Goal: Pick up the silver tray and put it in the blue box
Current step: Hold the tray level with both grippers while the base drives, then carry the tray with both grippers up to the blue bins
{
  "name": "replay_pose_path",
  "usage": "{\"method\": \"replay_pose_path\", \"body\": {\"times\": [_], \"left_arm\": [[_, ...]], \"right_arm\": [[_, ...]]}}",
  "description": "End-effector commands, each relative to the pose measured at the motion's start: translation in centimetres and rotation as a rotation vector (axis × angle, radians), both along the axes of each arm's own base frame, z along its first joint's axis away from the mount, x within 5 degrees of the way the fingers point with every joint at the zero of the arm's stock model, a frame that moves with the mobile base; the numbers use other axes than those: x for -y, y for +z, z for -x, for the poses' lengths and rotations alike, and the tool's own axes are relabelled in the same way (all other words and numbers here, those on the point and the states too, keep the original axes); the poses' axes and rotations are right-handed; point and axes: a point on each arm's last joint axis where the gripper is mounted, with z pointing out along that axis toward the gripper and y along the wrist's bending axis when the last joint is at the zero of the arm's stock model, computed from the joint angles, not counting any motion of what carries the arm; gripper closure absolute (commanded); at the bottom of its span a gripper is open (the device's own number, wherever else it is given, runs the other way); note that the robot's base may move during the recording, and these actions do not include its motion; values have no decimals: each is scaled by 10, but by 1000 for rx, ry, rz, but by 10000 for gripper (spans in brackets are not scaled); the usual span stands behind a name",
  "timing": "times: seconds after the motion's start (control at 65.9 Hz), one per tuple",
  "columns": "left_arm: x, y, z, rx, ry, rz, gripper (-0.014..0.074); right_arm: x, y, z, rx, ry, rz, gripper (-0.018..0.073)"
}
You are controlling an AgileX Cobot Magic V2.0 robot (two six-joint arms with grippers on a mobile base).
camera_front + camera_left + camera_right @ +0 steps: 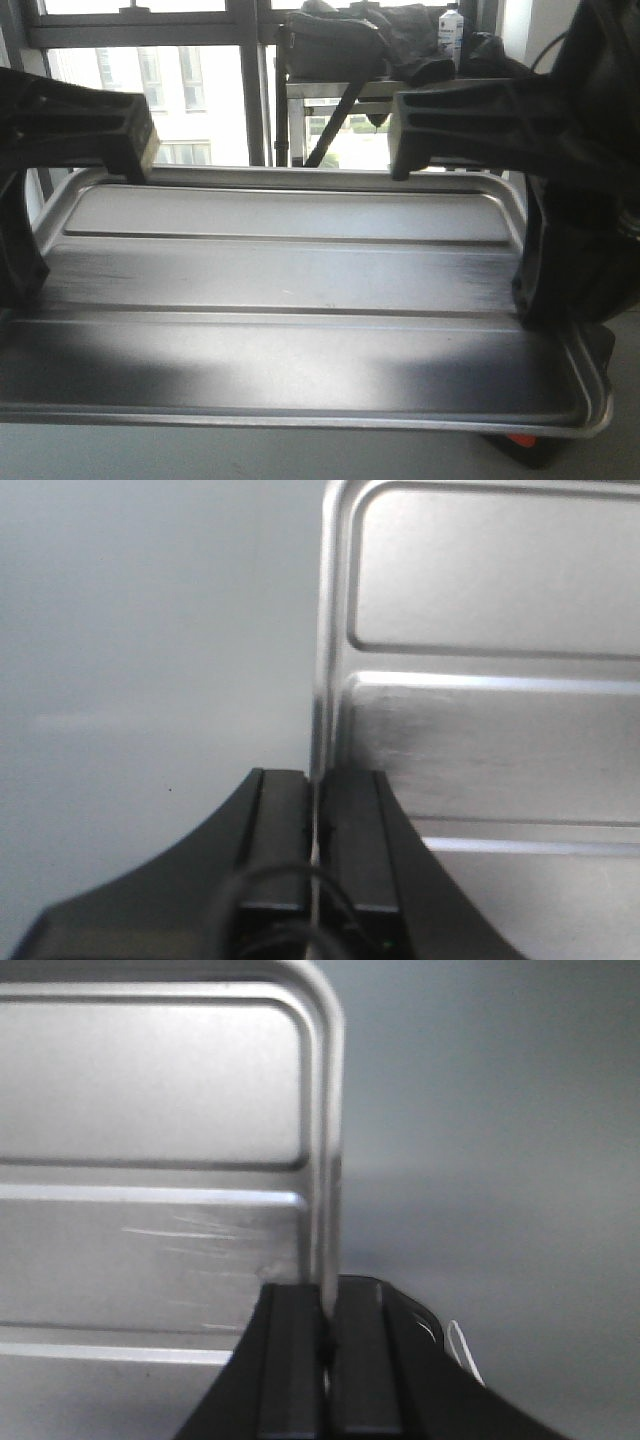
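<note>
Closest to the front camera, the silver tray [300, 270] fills the view, its near rim lowest and its two ribs running left to right. The left gripper [315, 820] pinches the left rim and the right gripper [327, 1310] pinches the right rim, an end-to-end hold likely chosen to keep the wide sheet from tipping. A window [180, 90] stands beyond. No view shows the blue box.

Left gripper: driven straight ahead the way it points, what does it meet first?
The silver tray itself: the left gripper is shut on its side rim, which runs straight ahead between its jaws. Past the tray's corner only plain grey surface shows, depth unclear.
</note>
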Motion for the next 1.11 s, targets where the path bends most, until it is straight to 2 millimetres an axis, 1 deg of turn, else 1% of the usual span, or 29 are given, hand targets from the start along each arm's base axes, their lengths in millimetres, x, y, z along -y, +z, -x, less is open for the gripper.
{"method": "replay_pose_path", "body": {"times": [0.0, 1.092], "left_arm": [[6, 16, 1, 58, -50, 96, 610], [6, 16, 1, 58, -50, 96, 610]], "right_arm": [[-5, 18, -4, 85, 38, -92, 501], [-5, 18, -4, 85, 38, -92, 501]]}}
